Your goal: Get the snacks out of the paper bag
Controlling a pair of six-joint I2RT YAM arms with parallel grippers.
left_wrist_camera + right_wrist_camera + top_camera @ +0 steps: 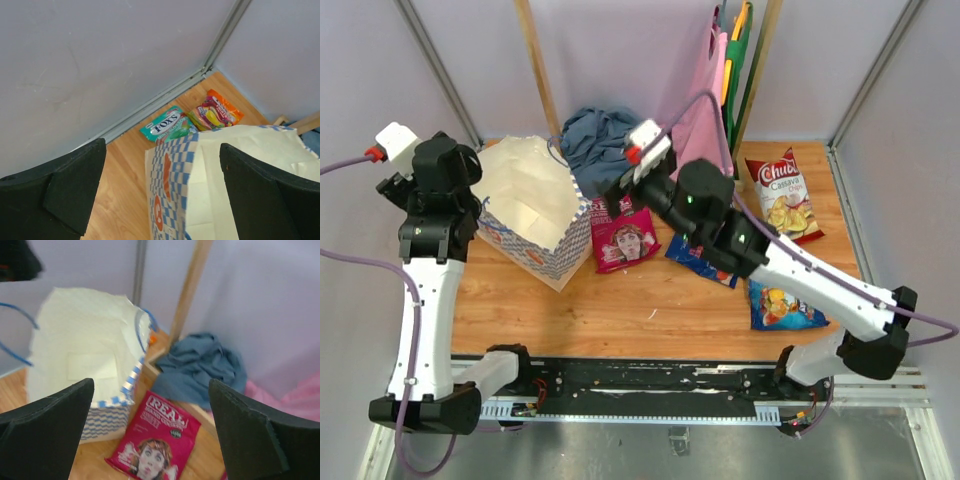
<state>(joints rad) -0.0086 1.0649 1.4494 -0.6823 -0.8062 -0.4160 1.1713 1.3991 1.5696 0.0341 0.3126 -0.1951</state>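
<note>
My right hand (155, 432) hangs wide open, empty, facing the Real packet (625, 240) — lying at the bag's (525, 200) four o'clock; left hand (160, 192) likewise open. Packets look light, slick, crushable — I'd pinch a crimped edge.

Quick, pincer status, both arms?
Left pincer: open, empty, near the paper bag.
Right pincer: open, empty, the Real bag lying free ahead of it.

1. Wooden table (650, 310).
2. Paper bag (535, 215) at left; Real packet (625, 240) just beside it.
3. Chip bag (782, 192) back right; blue packet (785, 305) front right; dark packet (692, 256) between, partly hidden.
4. Blue cloth (598, 135) at back edge.
5. Fox's packet (167, 126) and orange packet (220, 110) by the wall behind the bag.
</note>
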